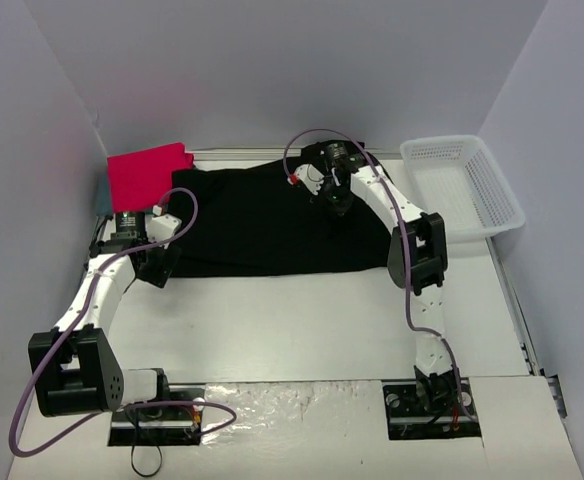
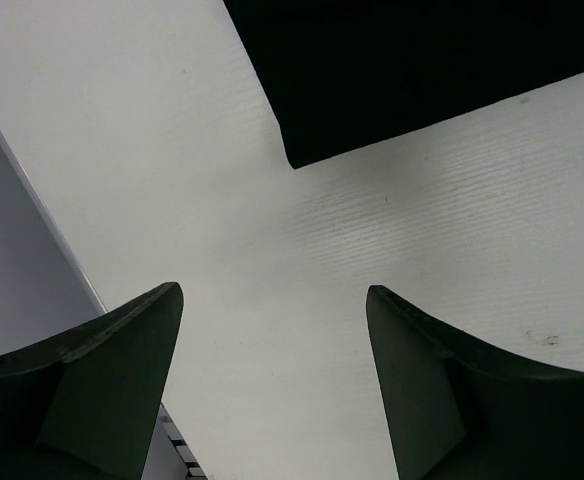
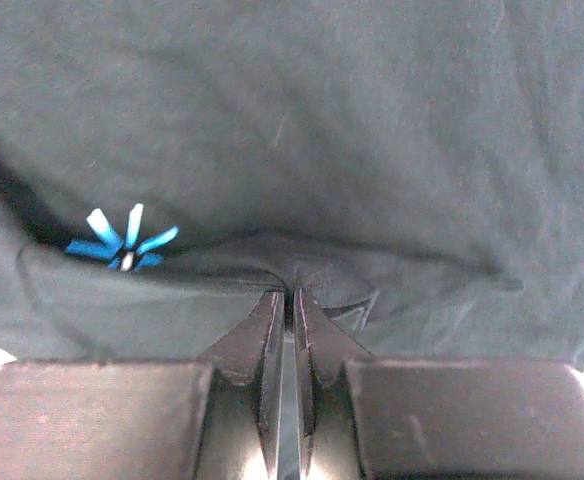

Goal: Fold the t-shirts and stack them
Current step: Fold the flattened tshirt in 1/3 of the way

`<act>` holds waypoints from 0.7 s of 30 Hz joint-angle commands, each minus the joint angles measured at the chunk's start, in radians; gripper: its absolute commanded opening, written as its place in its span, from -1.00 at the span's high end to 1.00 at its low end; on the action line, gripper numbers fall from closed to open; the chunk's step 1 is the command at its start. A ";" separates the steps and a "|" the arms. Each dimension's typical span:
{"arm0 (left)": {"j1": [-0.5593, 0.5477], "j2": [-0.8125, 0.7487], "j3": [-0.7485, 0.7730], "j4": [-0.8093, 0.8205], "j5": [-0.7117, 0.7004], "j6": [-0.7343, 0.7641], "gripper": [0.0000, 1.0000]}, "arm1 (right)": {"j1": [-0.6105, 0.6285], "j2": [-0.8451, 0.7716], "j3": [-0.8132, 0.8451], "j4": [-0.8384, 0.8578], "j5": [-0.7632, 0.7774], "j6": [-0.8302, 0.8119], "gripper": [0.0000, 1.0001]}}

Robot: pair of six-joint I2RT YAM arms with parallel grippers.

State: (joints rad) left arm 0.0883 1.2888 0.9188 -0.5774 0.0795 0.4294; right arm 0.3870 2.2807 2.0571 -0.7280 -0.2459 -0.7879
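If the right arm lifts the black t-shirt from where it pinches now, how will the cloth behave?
Probably floppy: the black t-shirt puckers into folds at the right gripper. It will likely drape and trail, since most of it lies spread on the table. Likely light for its size: the cloth looks thin.

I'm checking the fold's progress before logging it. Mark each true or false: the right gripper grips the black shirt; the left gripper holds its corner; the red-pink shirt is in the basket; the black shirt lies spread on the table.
1. The right gripper is pinched shut on a fold of the black t-shirt. True.
2. The left gripper holds the black t-shirt's corner. False: its jaws stand open over bare table, with the corner just ahead of them.
3. The red-pink t-shirt lies in the white basket. False: it lies folded at the far left; the basket is at the far right.
4. The black t-shirt lies spread on the table. True.
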 commanded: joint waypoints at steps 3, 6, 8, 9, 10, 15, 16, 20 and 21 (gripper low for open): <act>0.008 -0.002 0.003 0.004 -0.026 -0.015 -0.46 | 0.018 0.111 0.127 -0.042 0.020 -0.013 1.00; 0.008 0.009 0.003 0.004 -0.027 -0.015 -0.46 | 0.033 0.155 0.170 -0.044 0.030 -0.020 1.00; 0.008 0.012 0.003 0.002 -0.027 -0.014 -0.46 | 0.042 0.169 0.178 -0.042 0.031 -0.030 0.92; 0.008 0.012 0.003 0.002 -0.032 -0.014 -0.46 | 0.047 0.171 0.182 -0.042 0.031 -0.034 0.86; 0.008 0.012 0.003 0.001 -0.032 -0.014 -0.46 | 0.052 0.169 0.183 -0.039 0.027 -0.037 0.73; 0.008 0.001 0.002 0.002 -0.030 -0.012 -0.46 | 0.058 0.097 0.130 0.008 0.010 -0.033 0.41; 0.008 0.000 0.000 0.002 -0.030 -0.014 -0.46 | 0.059 0.077 0.094 0.042 0.013 -0.021 0.39; 0.010 -0.011 -0.003 0.004 -0.024 -0.006 -0.47 | 0.061 -0.048 0.005 0.127 0.043 0.016 0.29; 0.008 -0.011 -0.003 0.004 -0.023 -0.003 -0.47 | 0.061 -0.070 -0.009 0.148 0.054 0.027 0.28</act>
State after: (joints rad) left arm 0.0883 1.3052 0.9176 -0.5770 0.0620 0.4301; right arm 0.4477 2.3749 2.0739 -0.6407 -0.2203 -0.7975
